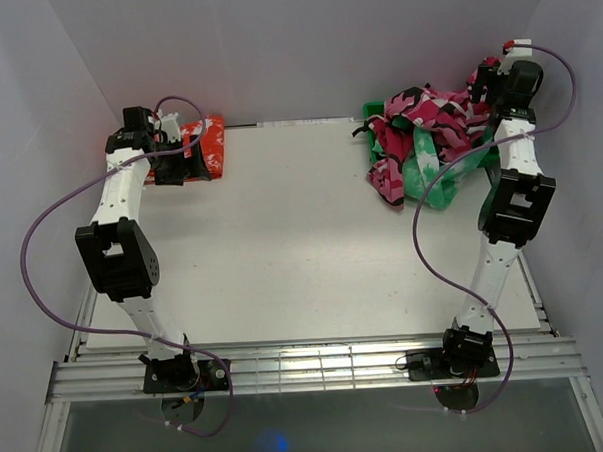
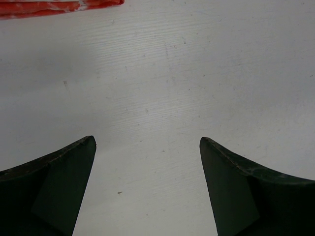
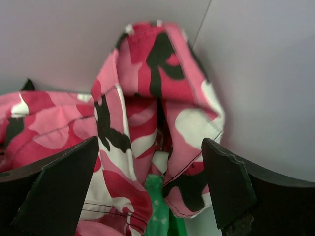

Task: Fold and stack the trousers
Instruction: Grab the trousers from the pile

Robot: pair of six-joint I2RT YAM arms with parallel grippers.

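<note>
The pink-magenta camouflage trousers (image 1: 429,120) lie crumpled in a heap at the far right of the table, tangled with a green garment (image 1: 419,176). My right gripper (image 1: 490,78) is open at the heap's far right end, near the back corner. In the right wrist view its fingers (image 3: 59,191) stand wide apart either side of a raised fold of the trousers (image 3: 147,113), with green cloth (image 3: 160,206) below. My left gripper (image 1: 179,163) is open and empty at the far left, over bare table (image 2: 157,98).
A folded orange-red garment with white splotches (image 1: 206,140) lies at the back left, beside my left gripper; its edge shows in the left wrist view (image 2: 54,7). White walls close in the table on the left, back and right. A metal rail (image 1: 318,365) runs along the near edge.
</note>
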